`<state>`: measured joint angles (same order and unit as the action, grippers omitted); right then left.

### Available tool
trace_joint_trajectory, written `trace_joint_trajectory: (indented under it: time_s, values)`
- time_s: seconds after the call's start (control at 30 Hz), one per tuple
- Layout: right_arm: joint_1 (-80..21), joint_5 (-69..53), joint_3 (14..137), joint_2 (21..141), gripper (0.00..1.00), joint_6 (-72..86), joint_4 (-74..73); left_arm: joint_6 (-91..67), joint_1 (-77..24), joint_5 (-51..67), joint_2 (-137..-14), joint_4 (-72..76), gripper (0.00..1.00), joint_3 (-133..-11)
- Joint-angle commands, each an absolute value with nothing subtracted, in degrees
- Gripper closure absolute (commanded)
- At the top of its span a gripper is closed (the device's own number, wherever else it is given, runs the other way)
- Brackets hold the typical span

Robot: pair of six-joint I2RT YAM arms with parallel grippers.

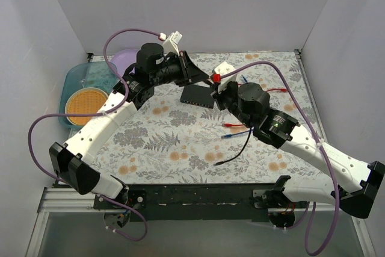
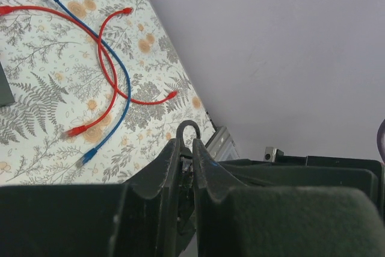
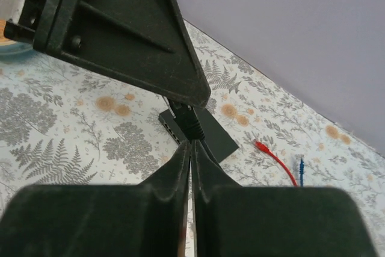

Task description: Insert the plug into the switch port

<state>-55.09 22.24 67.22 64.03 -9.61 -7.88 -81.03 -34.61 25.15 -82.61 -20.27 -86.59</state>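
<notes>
The switch (image 1: 197, 95) is a flat black box lying on the floral mat at the back middle; its port side shows in the right wrist view (image 3: 171, 126). Both grippers meet high above it. My left gripper (image 1: 203, 78) (image 2: 187, 142) is shut on the black plug (image 2: 186, 159), with a loop of black cable (image 2: 187, 126) sticking out past its tips. My right gripper (image 1: 218, 88) (image 3: 192, 145) is shut on the same black cable right behind the plug's boot (image 3: 194, 123). The plug hangs high above the switch. The cable's loose end (image 1: 231, 156) trails toward the near edge.
Red cables (image 1: 275, 91) and blue cables (image 1: 236, 134) lie on the mat to the right, also in the left wrist view (image 2: 108, 64). A teal tray (image 1: 75, 82) holding an orange disc and a purple plate (image 1: 123, 58) stand at the left. White walls enclose the mat.
</notes>
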Motion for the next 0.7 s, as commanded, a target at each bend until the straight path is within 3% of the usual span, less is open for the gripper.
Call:
trace_joint_trajectory:
  time_s: [0.0, 0.23, 0.43, 0.47, 0.57, 0.67]
  values:
    - [-55.37, 22.15, 68.03, 64.60, 0.99, -9.23, -4.65, -81.13, -34.54, 27.77, -78.67, -17.14, 1.00, -85.87]
    - [-55.11, 19.34, 69.52, 63.64, 0.99, -9.14, -6.77, -79.54, -34.45, 27.77, -73.83, -10.38, 1.00, -80.86]
    - [-55.11, 17.67, 68.91, 60.91, 0.99, -10.90, -6.50, -79.89, -34.37, 29.18, -76.28, -13.87, 1.00, -83.32]
    - [-55.11, 17.67, 68.82, 60.39, 0.74, -11.07, -6.59, -79.81, -34.37, 28.66, -76.46, -14.50, 1.00, -83.58]
    - [-55.11, 16.97, 68.56, 58.28, 0.36, -11.34, -6.59, -79.81, -34.28, 24.71, -77.08, -17.22, 1.00, -84.46]
    - [-55.11, 16.17, 68.64, 56.69, 0.24, -11.43, -6.85, -79.72, -34.36, 21.63, -77.34, -19.07, 1.00, -85.17]
